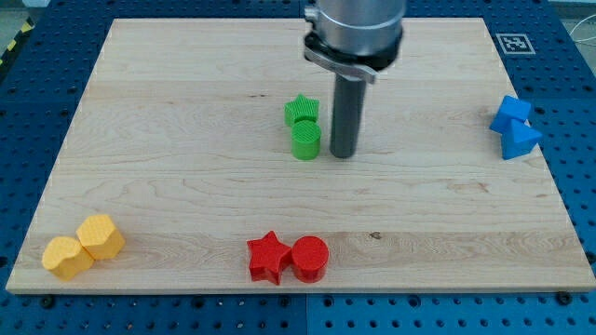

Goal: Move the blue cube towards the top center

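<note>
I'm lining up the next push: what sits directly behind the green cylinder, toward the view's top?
A green star sits right behind the green cylinder, apparently touching it. Its lower points are hidden by the cylinder. My tip is just to the cylinder's right, not behind it.

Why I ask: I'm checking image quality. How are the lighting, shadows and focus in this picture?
Camera view: even, soft light on the wooden board, no glare; only faint shadows beside the green cylinder and my tip; blocks look sharp, the blue cube included; the arm is cropped at the view's top.
</note>
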